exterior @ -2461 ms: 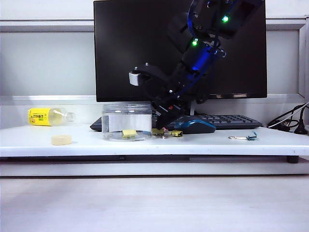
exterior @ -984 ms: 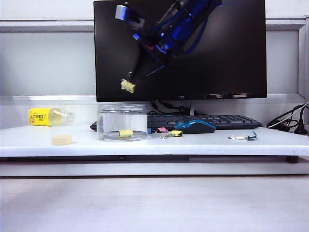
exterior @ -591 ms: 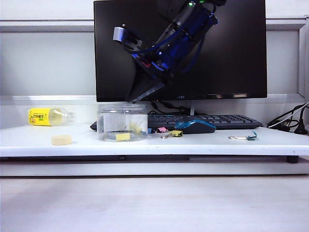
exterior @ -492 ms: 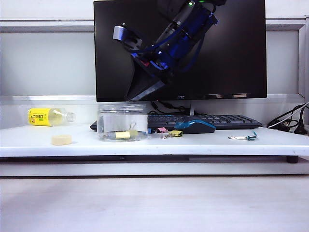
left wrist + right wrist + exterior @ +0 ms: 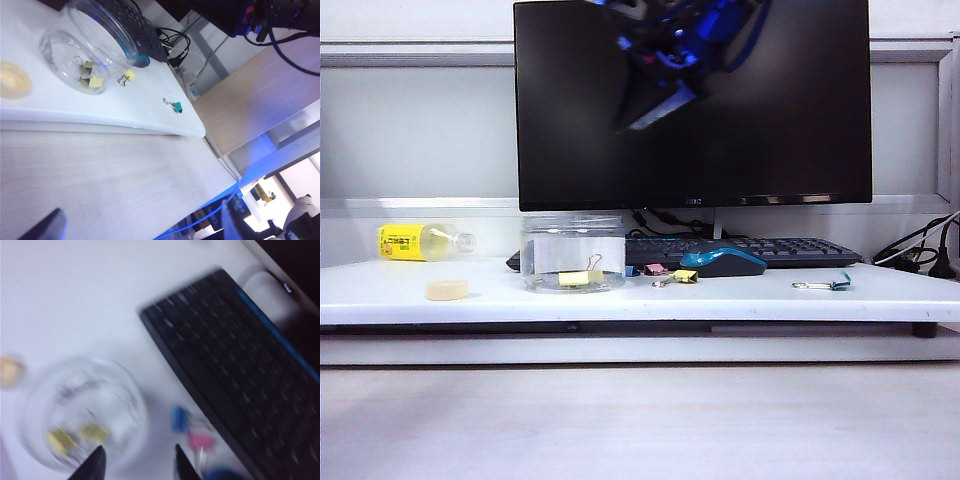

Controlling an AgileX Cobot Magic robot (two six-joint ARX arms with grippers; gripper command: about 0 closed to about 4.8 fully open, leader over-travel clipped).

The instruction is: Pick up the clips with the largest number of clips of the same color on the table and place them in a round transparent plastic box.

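The round transparent plastic box (image 5: 573, 252) stands on the white table, left of the mouse. Two yellow clips (image 5: 580, 278) lie on its floor, also seen from above (image 5: 95, 432) and in the left wrist view (image 5: 96, 82). Another yellow clip (image 5: 686, 276) lies on the table between box and mouse (image 5: 129, 75). My right gripper (image 5: 655, 105) is blurred, high in front of the monitor, above and right of the box; its jaws (image 5: 138, 465) stand open and empty. My left gripper (image 5: 142, 230) is open over the wooden surface, far from the box, and empty.
A pink clip (image 5: 654, 269) and a blue clip (image 5: 180, 417) lie by the keyboard (image 5: 770, 248). The mouse (image 5: 723, 262) is right of them, a teal clip (image 5: 840, 284) farther right. A yellow-labelled bottle (image 5: 420, 241) and a beige disc (image 5: 447, 289) sit left.
The right gripper held a yellow clip above the box, opened, and the clip dropped in beside the first. The arm has since risen.
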